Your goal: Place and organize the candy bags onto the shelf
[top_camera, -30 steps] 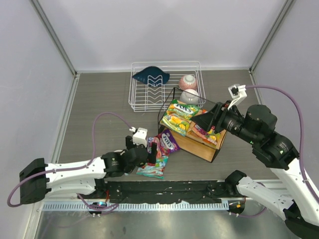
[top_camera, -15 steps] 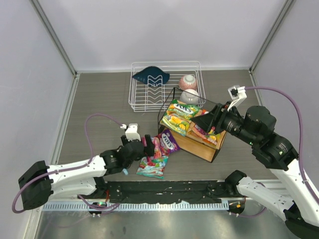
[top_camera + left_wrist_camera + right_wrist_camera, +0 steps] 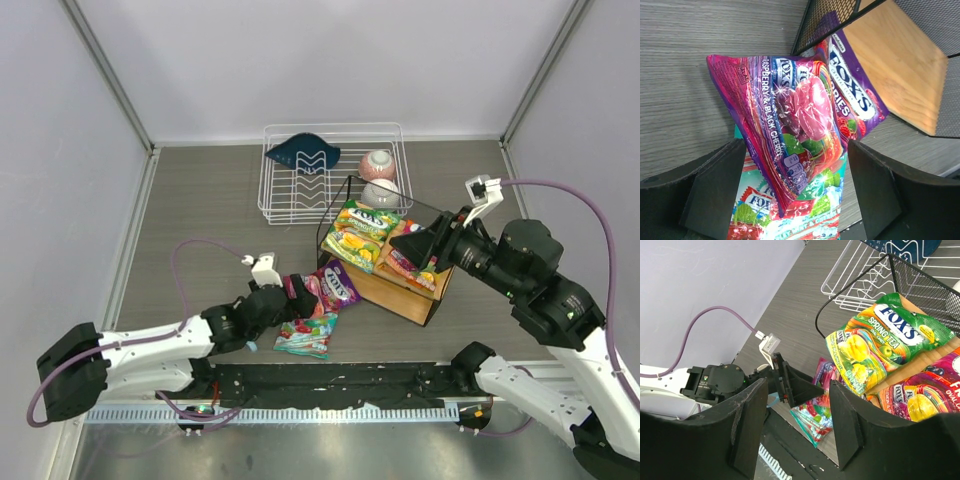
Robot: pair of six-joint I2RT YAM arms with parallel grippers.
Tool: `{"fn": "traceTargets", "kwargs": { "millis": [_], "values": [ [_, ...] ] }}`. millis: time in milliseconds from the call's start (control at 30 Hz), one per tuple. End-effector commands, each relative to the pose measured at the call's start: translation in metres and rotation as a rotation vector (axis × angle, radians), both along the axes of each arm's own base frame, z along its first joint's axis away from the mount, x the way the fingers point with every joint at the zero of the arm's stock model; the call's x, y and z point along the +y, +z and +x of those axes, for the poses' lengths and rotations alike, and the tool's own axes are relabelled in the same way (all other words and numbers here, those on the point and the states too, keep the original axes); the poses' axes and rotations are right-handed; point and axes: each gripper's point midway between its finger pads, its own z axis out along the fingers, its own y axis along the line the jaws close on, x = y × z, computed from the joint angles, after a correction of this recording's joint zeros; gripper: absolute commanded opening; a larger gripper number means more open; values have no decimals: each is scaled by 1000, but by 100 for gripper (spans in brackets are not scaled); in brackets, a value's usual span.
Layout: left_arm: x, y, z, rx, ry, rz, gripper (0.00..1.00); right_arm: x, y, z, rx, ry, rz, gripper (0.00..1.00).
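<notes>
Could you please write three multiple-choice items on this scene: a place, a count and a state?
1. Where does the green bag lie? A) on the shelf B) in the white rack C) in the air
2. How many bags lie on the shelf? A) one B) two C) four
3. How is the right claw? A) open, empty B) shut on a bag C) shut on nothing
1 A: it rests on the wooden board. 2 B: only it and the orange-red bag. 3 A: fingers apart, nothing between.
</notes>
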Motion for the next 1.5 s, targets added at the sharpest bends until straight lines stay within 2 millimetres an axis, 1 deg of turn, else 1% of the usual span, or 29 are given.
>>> {"fn": "traceTargets", "kwargs": {
  "millis": [0,100,133,200,233,300,500,533,567,633,700,767,800,867,967,1200,1367,1400,1467],
  "values": [
    [-7,24,4,-28,31,-135,87,1,3,3,-22,-3,7,58],
    [-5,21,2,-9,54,-161,87,2,4,2,-22,3,14,58],
    [-3,16,0,6,65,-170,87,2,6,1,-26,5,18,58],
    [-3,15,1,9,78,-202,87,3,7,0,-28,11,21,58],
    [-2,11,0,14,84,-204,87,3,7,0,-28,13,21,58],
    [-4,12,1,21,98,-235,87,2,7,-2,-29,16,22,58],
    [-8,2,1,50,121,-272,87,-2,7,-7,-38,14,24,58],
    [-11,7,3,39,120,-302,87,-3,7,-8,-38,15,21,58],
    [-10,3,3,41,124,-304,87,-3,7,-8,-40,13,22,58],
    [-13,8,6,26,130,-335,87,-4,5,-10,-36,15,20,58],
    [-13,4,6,28,135,-332,87,-5,4,-11,-33,15,18,58],
    [-14,7,9,15,142,-350,87,-6,4,-12,-38,16,13,58],
    [-14,4,9,15,146,-346,87,-7,5,-12,-40,16,13,58],
    [-16,8,11,3,146,-365,86,-8,4,-14,-40,15,11,58],
    [-18,10,13,-7,145,-376,83,-9,3,-15,-42,16,7,58],
    [-21,11,13,-14,136,-400,65,-9,-3,-15,-33,17,-1,58],
    [-23,17,12,-24,129,-420,58,-11,-5,-15,-30,8,-1,58],
    [-23,17,12,-25,129,-425,55,-11,-6,-15,-30,8,-3,58],
    [-25,22,11,-35,124,-444,52,-11,-7,-16,-30,8,-3,58]
  ]
}}
